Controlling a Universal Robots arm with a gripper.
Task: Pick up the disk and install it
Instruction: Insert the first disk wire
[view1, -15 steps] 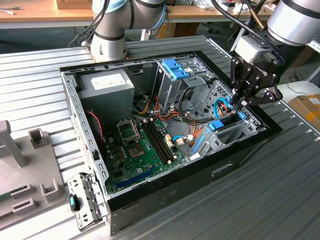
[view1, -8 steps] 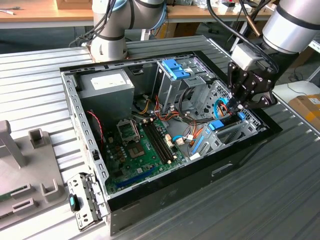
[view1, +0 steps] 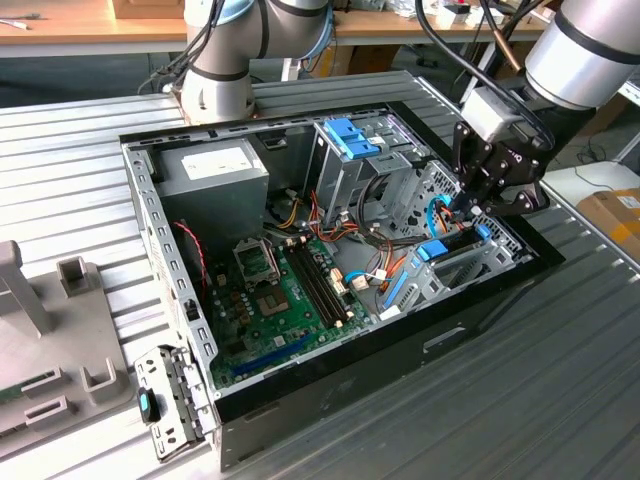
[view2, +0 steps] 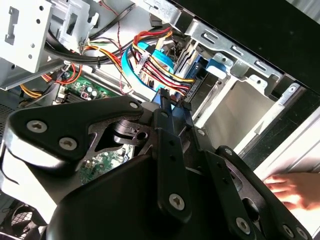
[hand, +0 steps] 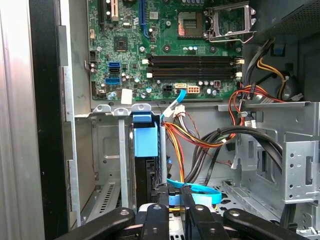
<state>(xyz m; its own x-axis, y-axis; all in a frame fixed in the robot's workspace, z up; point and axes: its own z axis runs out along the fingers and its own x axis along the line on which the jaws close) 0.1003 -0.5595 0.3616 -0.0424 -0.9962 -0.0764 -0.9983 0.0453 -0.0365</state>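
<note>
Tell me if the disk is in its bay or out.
In. The disk stands on edge in the bay slot at the case's corner, blue rail showing, with the claw just above it.

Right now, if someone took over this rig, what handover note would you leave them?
Claw: down inside the open computer case, at the drive bay on the exterior view's right; it is partly open.
Disk: standing on edge in the bay slot right by the claw, its light-blue carrier tab showing in the first wrist view.
Done: disk has been picked up and brought into the bay.
Left: whether it is fully seated cannot be judged; check that, then pull the claw clear.
Note: a person's hand is near the case edge in the second wrist view.
</note>
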